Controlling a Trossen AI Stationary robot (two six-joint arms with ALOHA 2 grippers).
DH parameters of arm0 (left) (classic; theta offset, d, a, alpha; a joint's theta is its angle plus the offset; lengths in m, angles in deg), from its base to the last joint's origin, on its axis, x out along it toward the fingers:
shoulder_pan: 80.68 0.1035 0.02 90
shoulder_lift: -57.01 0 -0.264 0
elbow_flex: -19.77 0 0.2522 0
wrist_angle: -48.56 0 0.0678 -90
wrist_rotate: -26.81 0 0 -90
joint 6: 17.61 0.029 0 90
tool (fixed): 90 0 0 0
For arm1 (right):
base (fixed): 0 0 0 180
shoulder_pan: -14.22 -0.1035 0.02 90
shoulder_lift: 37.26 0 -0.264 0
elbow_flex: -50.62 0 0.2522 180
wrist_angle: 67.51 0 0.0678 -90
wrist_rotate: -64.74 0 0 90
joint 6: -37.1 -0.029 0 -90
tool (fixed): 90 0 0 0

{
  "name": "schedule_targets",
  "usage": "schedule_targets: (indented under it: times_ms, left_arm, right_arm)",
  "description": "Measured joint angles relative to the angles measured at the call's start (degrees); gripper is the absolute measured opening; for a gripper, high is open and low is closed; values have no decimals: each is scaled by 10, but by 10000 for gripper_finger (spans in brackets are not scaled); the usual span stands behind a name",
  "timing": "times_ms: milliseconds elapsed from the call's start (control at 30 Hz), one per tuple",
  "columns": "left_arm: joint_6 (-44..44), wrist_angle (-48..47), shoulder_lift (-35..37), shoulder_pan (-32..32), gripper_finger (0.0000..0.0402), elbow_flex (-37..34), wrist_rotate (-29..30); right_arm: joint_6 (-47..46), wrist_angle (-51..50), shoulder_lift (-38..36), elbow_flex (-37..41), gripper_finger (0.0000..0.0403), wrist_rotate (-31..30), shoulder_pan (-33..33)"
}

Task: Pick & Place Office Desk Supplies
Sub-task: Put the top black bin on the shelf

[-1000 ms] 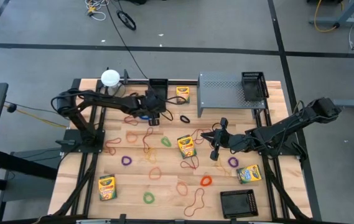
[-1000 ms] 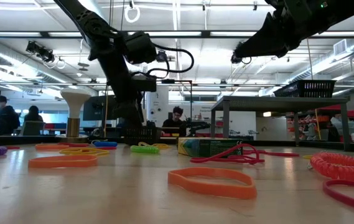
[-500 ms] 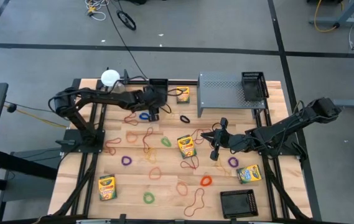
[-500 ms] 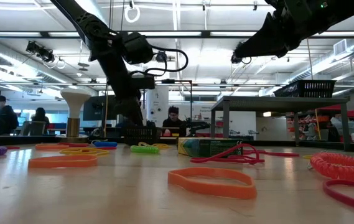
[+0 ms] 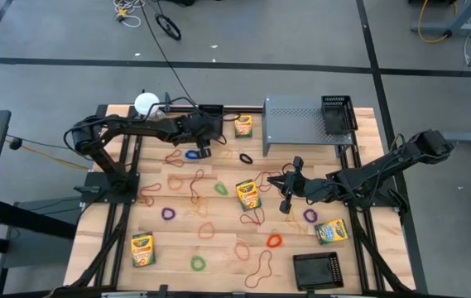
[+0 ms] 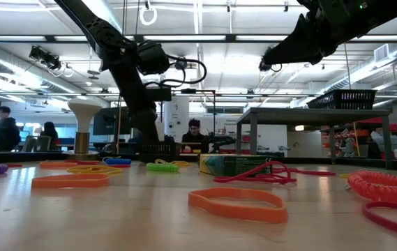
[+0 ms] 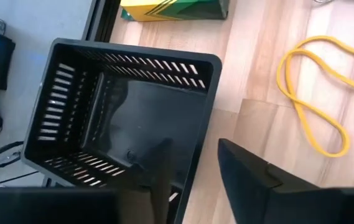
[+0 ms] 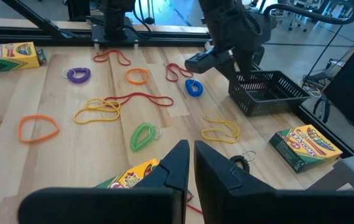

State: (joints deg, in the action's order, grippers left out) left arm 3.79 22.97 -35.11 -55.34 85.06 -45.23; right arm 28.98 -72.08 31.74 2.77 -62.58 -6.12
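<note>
Thin rubber bands of many colours, such as an orange one point(image 5: 206, 230) and a yellow one point(image 7: 313, 106), lie scattered flat on the wooden table. So do crayon boxes point(image 5: 248, 194) point(image 5: 142, 248) point(image 5: 331, 231). My left gripper point(image 7: 194, 144) is open above the near wall of a small black mesh basket point(image 7: 121, 112) at the table's far edge. One finger stands over the basket's inside and the other outside it. My right gripper point(image 8: 191, 163) is shut and holds nothing. It hovers at mid-table point(image 5: 285, 197) beside the middle crayon box.
A grey perforated stand point(image 5: 301, 124) with a black basket point(image 5: 338, 114) on top takes up the far right. A white round-topped object point(image 5: 146, 103) stands at the far left. A black tray point(image 5: 316, 269) lies near the front edge. A crayon box point(image 5: 243, 124) sits beside the small basket.
My left gripper has swung toward the table's far edge, away from the bands below it and up to the small black basket. My right arm has kept still.
</note>
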Motion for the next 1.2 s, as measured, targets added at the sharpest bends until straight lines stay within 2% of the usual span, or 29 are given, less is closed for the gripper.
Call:
schedule_targets:
  times_ms: [200, 533, 800, 1000, 1200]
  left_arm:
    - [5, 0, 0, 0, 96, 0, 11]
    - [11, 0, 0, 0, 103, 0, -5]
    - [12, 1, -29, 10, 99, -1, -6]
    - [25, 0, -34, 2, 61, -1, 2]
    - [36, -5, -11, -21, 13, -1, 0]
  right_arm:
    - [0, 0, 0, 0, 34, 0, 0]
    - [0, 0, 0, 0, 34, 0, 0]
    - [0, 0, 0, 0, 34, 0, 0]
    - [0, 0, 0, 0, 34, 0, 0]
    - [0, 0, 0, 0, 34, 0, 0]
